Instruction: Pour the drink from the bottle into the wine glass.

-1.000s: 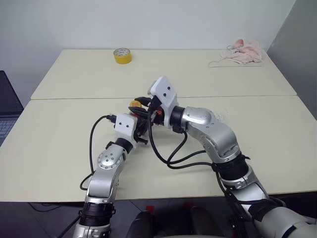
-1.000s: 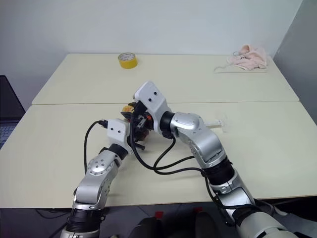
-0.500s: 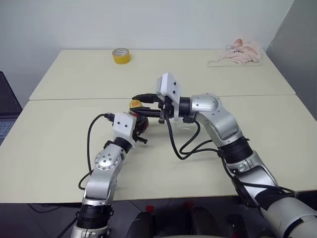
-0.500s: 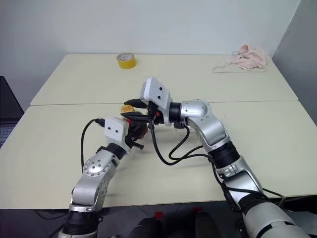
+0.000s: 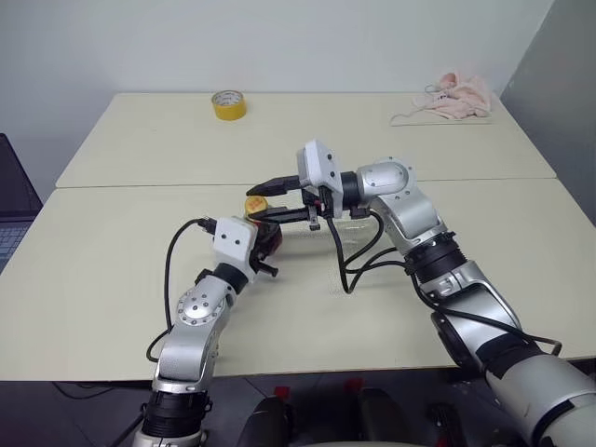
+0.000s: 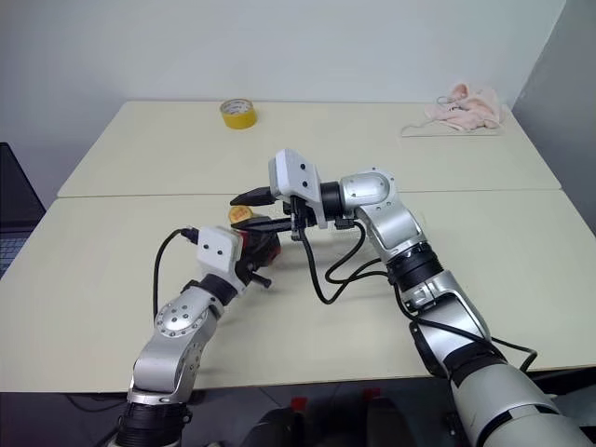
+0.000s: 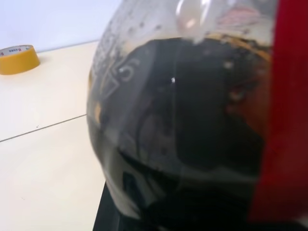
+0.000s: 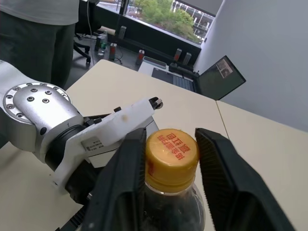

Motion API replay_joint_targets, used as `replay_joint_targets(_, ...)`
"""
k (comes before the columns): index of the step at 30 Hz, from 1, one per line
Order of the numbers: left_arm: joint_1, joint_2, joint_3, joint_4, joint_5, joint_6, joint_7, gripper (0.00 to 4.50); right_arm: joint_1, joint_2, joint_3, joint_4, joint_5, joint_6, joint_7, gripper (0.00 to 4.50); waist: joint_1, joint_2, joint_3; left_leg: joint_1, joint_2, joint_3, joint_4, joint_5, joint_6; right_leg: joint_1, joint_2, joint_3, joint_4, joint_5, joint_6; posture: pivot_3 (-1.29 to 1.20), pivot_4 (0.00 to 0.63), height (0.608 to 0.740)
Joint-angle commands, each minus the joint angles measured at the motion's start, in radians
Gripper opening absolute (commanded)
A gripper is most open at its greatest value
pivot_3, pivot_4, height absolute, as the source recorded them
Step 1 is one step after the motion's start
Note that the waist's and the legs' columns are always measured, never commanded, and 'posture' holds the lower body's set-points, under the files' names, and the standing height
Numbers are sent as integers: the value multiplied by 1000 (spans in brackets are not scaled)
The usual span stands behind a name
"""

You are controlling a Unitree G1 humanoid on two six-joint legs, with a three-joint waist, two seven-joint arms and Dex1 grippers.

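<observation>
1. While our left gripper (image 5: 267, 244) stays clamped tight around the round body of the bottle (image 7: 192, 125), our right gripper (image 8: 166, 159) reaches in sideways from the right with its two black fingers (image 8: 219, 168) standing open on either side of the yellow cap (image 8: 172, 155). We cannot tell whether the pads touch the cap; a thin gap seems to show on each side.
2. From the bottle outward: it stands upright near the middle of the front table (image 5: 112, 270), just ahead of our left wrist, and the drink (image 7: 183, 130) fills most of the body, dark behind the red label (image 7: 284, 96).
3. As for the wine glass (image 6: 414, 231), we make out only a faint clear shape lying behind our right forearm, so we cannot say how it stands.
4. Further off, a roll of yellow tape (image 5: 229, 104) and a pink cloth (image 5: 456, 96) lie on the far table, well apart from the work.
5. We judge the task to be at an early stage: the bottle is held and the cap is still on. Left to do: unscrew the cap, bring bottle to glass, and pour.
</observation>
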State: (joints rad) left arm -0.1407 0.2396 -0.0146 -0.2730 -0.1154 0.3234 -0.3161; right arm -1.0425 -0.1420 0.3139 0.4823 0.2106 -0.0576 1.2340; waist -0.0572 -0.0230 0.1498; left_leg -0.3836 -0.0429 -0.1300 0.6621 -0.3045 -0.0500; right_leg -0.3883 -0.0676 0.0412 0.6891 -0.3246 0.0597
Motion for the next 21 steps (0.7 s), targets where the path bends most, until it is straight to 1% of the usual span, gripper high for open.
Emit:
replay_joint_targets(1, -7, -1, 7, -44, -13, 9, 4, 803, -15, 28, 8, -65, 8, 2, 24, 2897, -1, 0, 0, 0, 0, 0, 0, 0, 0, 0, 0, 0, 0, 0, 0, 0, 150, 740)
replay_joint_targets(3, -5, -2, 8, -48, -14, 14, 3, 794, -4, 30, 3, -83, 7, 24, 8, 3528, 0, 0, 0, 0, 0, 0, 0, 0, 0, 0, 0, 0, 0, 0, 0, 0, 150, 740)
replay_joint_targets(4, -4, -3, 8, -49, -15, 16, 4, 794, 2, 31, -1, -93, 8, 36, 0, 3955, 0, 0, 0, 0, 0, 0, 0, 0, 0, 0, 0, 0, 0, 0, 0, 0, 150, 740)
replay_joint_targets(6, -2, -8, 10, -53, -17, 20, 9, 794, 24, 35, -26, -133, 2, 93, -76, 4500, 0, 0, 0, 0, 0, 0, 0, 0, 0, 0, 0, 0, 0, 0, 0, 0, 150, 740)
replay_joint_targets(8, 0, -15, 14, -58, -17, 26, 19, 794, 55, 45, -67, -187, 0, 180, -202, 4500, 3, 0, 0, 0, 0, 0, 0, 0, 0, 0, -1, 0, 0, 0, 0, 0, 150, 740)
replay_joint_targets(13, 5, -23, 10, -71, -13, 43, 34, 794, 133, 72, -121, -334, 11, 360, -418, 4500, 3, 0, 0, 0, -1, 0, 1, 0, 0, 0, -1, -1, 1, 0, 0, 0, 150, 740)
replay_joint_targets(17, -5, -35, 10, -72, 3, 61, 66, 794, 220, 117, -150, -514, 36, 533, -585, 4500, 2, 0, 0, 0, -1, 0, 0, 0, 0, 0, -1, 0, 1, 0, 0, 0, 150, 740)
replay_joint_targets(21, -10, -46, 10, -76, 5, 83, 90, 794, 285, 121, -134, -633, 43, 615, -641, 4500, 1, 0, 0, 0, -1, 0, 0, 0, 0, 0, -1, 0, 1, 0, 0, 0, 150, 740)
